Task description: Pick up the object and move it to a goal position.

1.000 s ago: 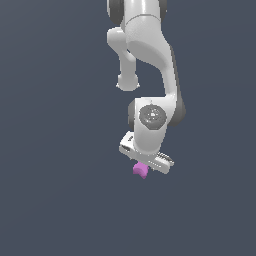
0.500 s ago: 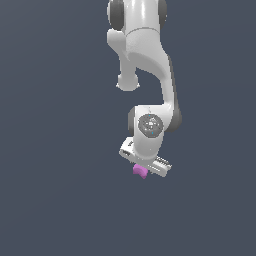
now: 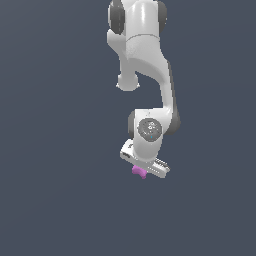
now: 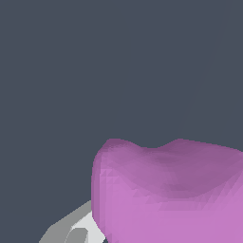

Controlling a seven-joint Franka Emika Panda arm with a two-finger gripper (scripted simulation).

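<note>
In your exterior view the white arm (image 3: 145, 65) reaches down from the top of the frame, and its wrist ends in the tool (image 3: 144, 169), which points downward and tilts toward the exterior view's right. You can see the object (image 3: 139, 172), a small magenta-pink lump, poking out just under the tool's body, touching it and partly hidden by it. Around it there is only a flat dark grey-blue background, with no edge to show whether the object rests on anything. In your wrist view the object (image 4: 171, 190) fills much of the frame, a matte pink mass with two rounded humps, and a pale grey finger (image 4: 78, 228) sits pressed against its side. The tool appears closed on the object, gripping it between its fingers, though you only see one finger clearly.
</note>
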